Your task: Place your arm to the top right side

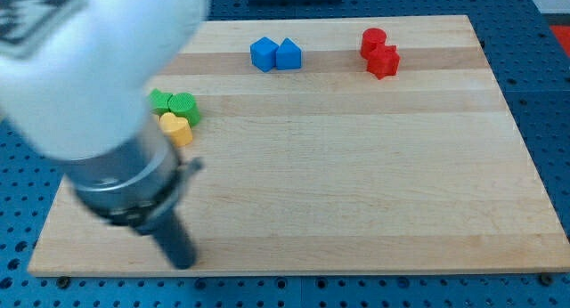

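Tip: my tip [183, 259] rests on the wooden board [356, 192] near the view's bottom-left corner. It is a plain rod end with nothing to open or close, and it touches no block.
Arm body: a large white and grey housing [89, 85] fills the view's upper left, above the tip.
Target zone: the board's top right lies far from the tip, up and toward the view's right.
Red blocks: a red cylinder [373, 40] and a red block [384, 61] of unclear shape, touching, far up-right of the tip.
Blue blocks: two blue blocks [264, 54] [289, 54], side by side, up-right of the tip.
Green blocks: two green blocks [161, 101] [184, 107], touching, above the tip.
Yellow block: yellow block [176, 128], just below the green pair, nearest the tip yet apart from it.
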